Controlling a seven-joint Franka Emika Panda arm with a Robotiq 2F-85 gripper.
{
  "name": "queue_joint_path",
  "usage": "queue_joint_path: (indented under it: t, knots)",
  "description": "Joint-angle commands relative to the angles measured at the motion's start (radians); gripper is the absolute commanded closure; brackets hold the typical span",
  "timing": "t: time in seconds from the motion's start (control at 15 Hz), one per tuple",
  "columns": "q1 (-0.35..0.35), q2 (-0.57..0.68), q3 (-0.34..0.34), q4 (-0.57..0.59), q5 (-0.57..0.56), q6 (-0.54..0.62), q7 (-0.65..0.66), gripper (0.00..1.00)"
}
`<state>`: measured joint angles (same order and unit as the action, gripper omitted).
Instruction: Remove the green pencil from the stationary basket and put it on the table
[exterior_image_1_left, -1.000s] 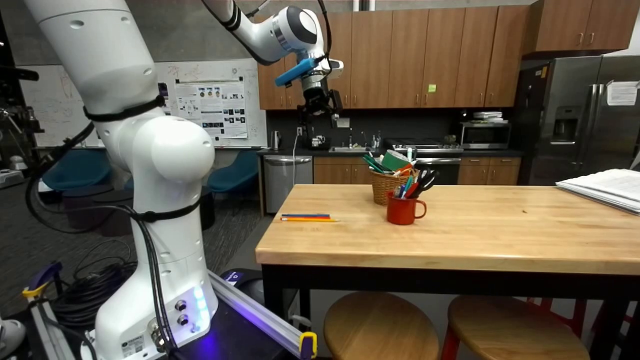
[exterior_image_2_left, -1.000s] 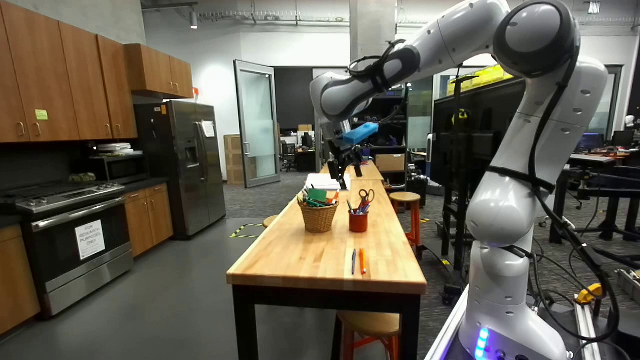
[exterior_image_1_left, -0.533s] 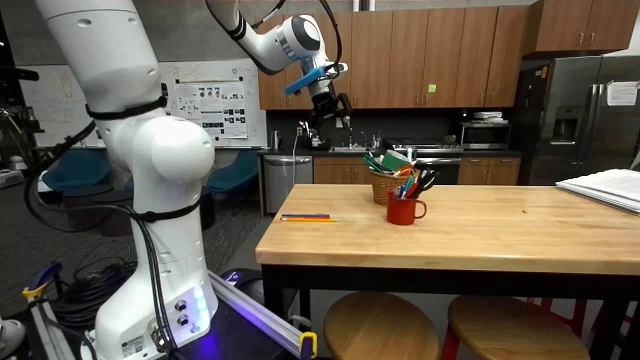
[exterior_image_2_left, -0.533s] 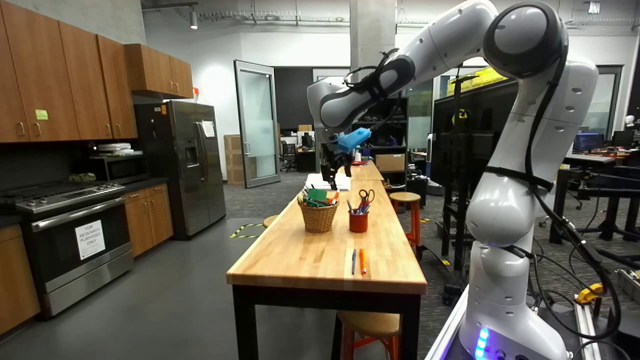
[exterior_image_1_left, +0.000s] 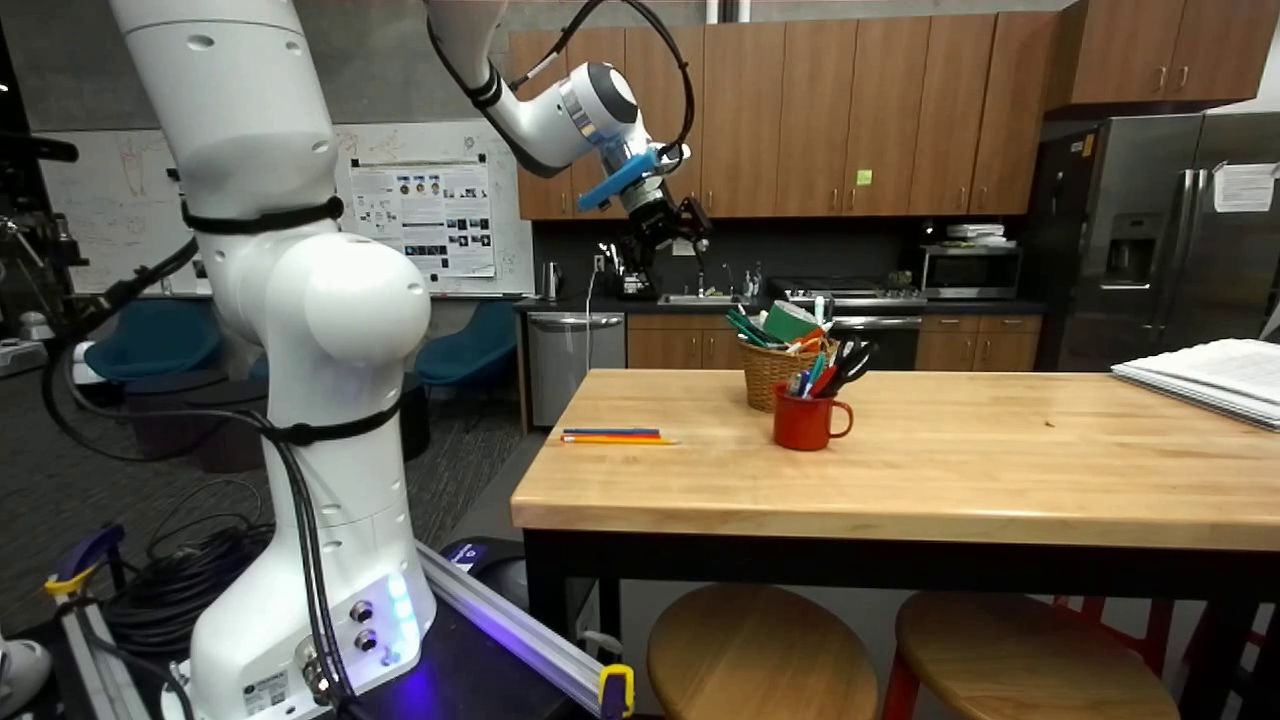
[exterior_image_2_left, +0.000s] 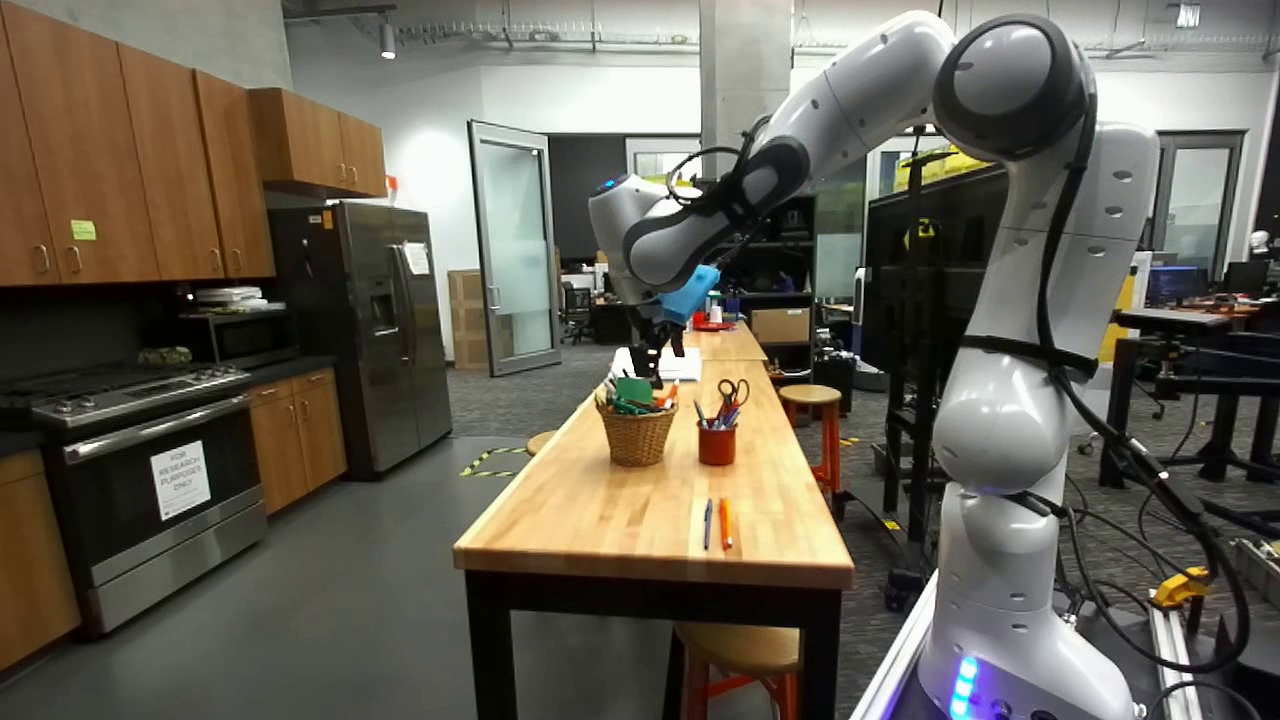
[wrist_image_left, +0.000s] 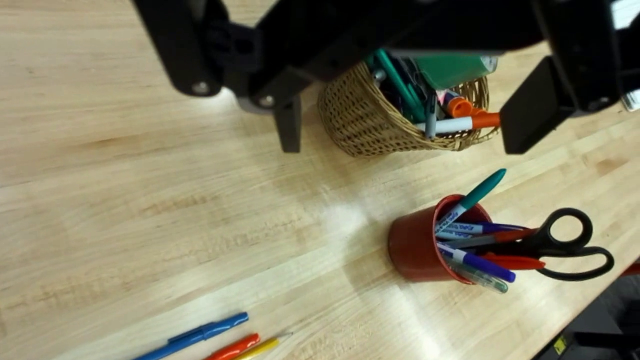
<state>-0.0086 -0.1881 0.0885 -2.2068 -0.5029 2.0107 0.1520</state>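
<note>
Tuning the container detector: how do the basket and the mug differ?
The basket is woven and tan-brown; the mug is smooth and red.
The basket is wider than the mug.
The mug has a side handle; no handle shows on the basket.
Both stand upright on the table, holding pens.

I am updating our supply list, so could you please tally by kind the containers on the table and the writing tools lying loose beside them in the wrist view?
Pens: 2 (blue pen, red pen)
Pencils: 1 (yellow pencil)
Baskets: 1 (wicker basket)
Mugs: 1 (red mug)
Total: 5
</note>
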Motion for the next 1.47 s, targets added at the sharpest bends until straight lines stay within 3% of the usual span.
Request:
queue_joint_path:
  t: [0.0, 0.8, 1.4]
  knots:
    - [0.019, 0.062, 0.019, 0.054, -0.055, -0.009, 0.023, 0.00]
    - [0.102, 0.283, 0.030, 0.242, -0.088, -0.138, 0.240, 0.00]
    - [0.130, 0.391, 0.008, 0.333, -0.069, -0.138, 0.240, 0.00]
